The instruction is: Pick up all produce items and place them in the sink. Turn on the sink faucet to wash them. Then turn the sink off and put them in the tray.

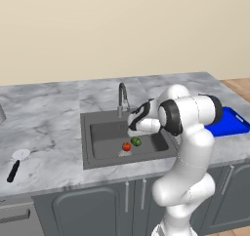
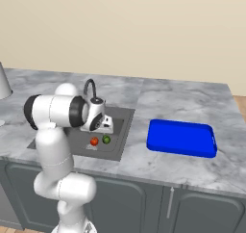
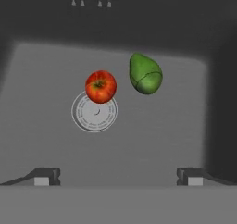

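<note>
Both produce items lie on the floor of the sink (image 1: 97,132). The red-orange one (image 3: 100,86) overlaps the rim of the round drain (image 3: 94,113), and the green one (image 3: 146,74) lies just beside it, apart from it. In the base views they show as a red item (image 1: 126,146) (image 2: 94,141) and a green item (image 1: 136,142) (image 2: 106,139). My gripper (image 3: 118,177) hovers open above the basin and looks down on them, holding nothing (image 1: 135,131) (image 2: 106,127). The sink faucet (image 1: 122,97) (image 2: 89,88) stands behind the basin. The blue tray (image 1: 230,123) (image 2: 181,138) is to the right of the sink.
A black-handled utensil with a white head (image 1: 16,163) lies on the marble counter (image 1: 44,127) left of the sink. Dark basin walls (image 3: 217,102) enclose the produce. The counter's front edge runs above grey cabinet doors (image 2: 120,198).
</note>
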{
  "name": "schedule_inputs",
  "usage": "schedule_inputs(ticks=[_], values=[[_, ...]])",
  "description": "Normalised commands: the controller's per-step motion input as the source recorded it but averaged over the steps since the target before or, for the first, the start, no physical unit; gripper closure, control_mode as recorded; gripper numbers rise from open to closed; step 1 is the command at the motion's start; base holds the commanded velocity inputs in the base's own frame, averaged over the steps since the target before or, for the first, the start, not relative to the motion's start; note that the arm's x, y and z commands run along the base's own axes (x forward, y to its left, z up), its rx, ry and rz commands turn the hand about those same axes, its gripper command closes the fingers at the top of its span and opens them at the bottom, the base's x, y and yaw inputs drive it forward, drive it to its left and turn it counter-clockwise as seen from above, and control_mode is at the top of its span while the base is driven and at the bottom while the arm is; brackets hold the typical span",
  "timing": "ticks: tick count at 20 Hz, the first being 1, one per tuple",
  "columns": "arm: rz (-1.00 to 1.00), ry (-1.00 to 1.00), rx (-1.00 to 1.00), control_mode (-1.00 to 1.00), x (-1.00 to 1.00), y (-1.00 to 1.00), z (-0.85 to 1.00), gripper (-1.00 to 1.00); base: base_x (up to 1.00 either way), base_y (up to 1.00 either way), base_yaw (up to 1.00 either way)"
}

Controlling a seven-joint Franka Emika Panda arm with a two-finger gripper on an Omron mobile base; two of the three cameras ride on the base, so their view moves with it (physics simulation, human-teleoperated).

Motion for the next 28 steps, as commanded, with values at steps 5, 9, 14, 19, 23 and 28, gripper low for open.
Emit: schedule_inputs(ticks=[5, 9, 14, 19, 23, 28], values=[[0.00, 0.00, 0.00, -1.00, 0.30, 0.00, -0.28, -1.00, 0.00, 0.00, 0.00], [0.00, 0.00, 0.00, -1.00, 0.33, 0.00, -0.24, -1.00, 0.00, 0.00, 0.00], [0.00, -0.01, 0.00, -1.00, 0.30, 0.00, -0.26, -1.00, 0.00, 0.00, 0.00], [0.00, -0.02, 0.00, -1.00, 0.32, 0.00, -0.25, -1.00, 0.00, 0.00, 0.00], [0.00, -0.02, 0.00, -1.00, 0.35, 0.00, -0.22, -1.00, 0.00, 0.00, 0.00], [0.00, -0.01, 0.00, -1.00, 0.36, 0.00, -0.19, -1.00, 0.00, 0.00, 0.00]])
